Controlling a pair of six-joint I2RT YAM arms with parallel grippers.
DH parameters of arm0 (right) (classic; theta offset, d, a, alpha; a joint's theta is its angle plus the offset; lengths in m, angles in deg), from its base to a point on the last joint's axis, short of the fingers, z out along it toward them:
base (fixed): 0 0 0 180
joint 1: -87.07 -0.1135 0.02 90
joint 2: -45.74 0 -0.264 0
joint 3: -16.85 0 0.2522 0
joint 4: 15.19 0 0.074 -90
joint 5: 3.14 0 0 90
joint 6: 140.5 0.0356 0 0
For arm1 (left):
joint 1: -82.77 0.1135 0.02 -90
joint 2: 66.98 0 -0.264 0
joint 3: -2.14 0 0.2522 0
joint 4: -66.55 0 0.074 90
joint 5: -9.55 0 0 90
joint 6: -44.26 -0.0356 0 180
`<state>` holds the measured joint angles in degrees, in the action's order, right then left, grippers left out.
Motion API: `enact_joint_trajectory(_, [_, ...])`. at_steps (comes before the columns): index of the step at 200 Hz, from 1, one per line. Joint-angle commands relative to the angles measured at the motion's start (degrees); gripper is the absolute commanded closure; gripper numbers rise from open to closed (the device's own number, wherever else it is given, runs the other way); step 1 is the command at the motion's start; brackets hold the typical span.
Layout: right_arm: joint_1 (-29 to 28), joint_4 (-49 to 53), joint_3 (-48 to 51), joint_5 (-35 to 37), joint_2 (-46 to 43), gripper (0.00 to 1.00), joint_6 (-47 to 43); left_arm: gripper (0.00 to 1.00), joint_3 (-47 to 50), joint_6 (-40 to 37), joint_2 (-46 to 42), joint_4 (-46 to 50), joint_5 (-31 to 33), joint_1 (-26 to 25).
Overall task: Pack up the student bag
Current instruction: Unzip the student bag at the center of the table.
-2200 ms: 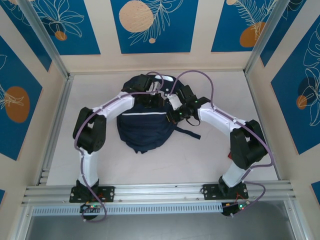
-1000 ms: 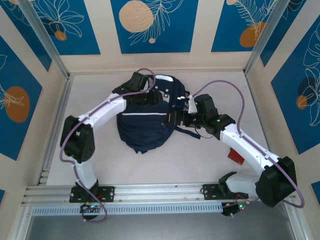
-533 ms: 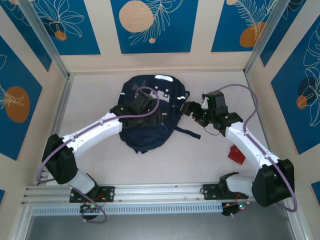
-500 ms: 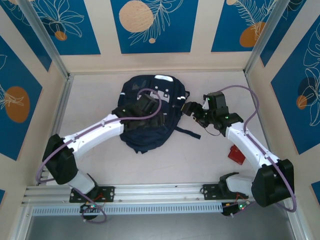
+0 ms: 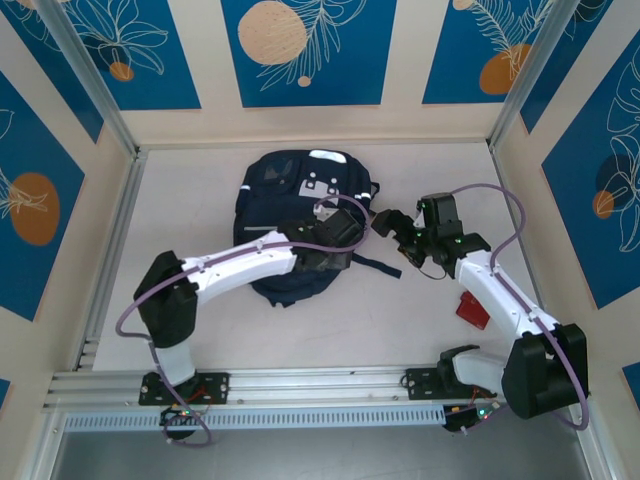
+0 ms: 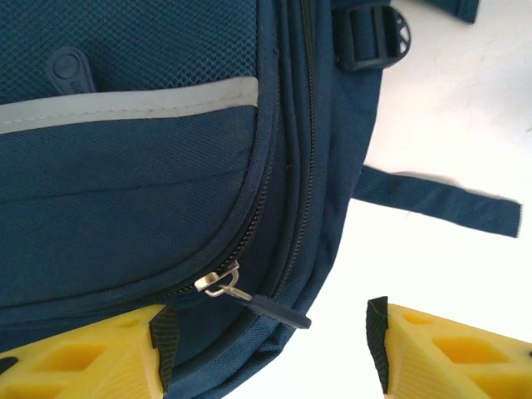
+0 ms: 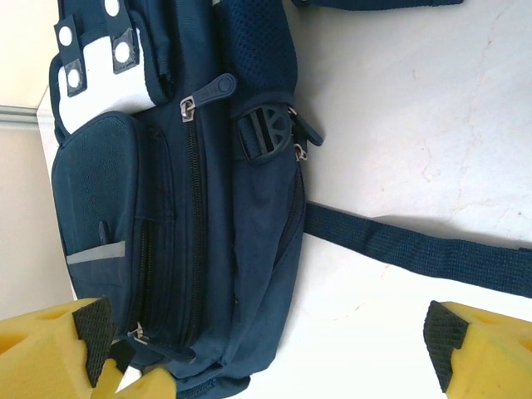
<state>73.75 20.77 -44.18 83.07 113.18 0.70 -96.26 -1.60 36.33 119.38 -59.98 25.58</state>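
From above, the bag [image 5: 290, 195] lay front-up at the table's [image 5: 200, 330] far middle, its long axis running far to near, patch [image 5: 322, 186] end far. Left wrist: the left claw [image 6: 270, 332] stood apart over a shut zip [image 6: 218, 281]. Right wrist: the right claw [image 7: 270, 332] gaped wide, empty (packing looked about done, contents hidden).

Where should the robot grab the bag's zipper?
By the dark pull tab hanging from the metal slider, probably coming in from the bag's curved edge: the tab sticks out clear of the fabric, while the slider lies flat against it.
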Motion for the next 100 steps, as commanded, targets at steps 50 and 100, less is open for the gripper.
enact_joint_trajectory(50, [1.1, 1.01, 1.12, -1.26, -1.1, 0.02, -1.56, 0.54, -5.11, 2.23, 5.06, 7.66, 8.14, -0.68])
enact_joint_trajectory(100, [1.35, 0.84, 1.04, -1.92, -0.65, 0.03, -1.37, 0.78, -3.62, 3.47, 3.68, 7.48, 8.06, -0.81])
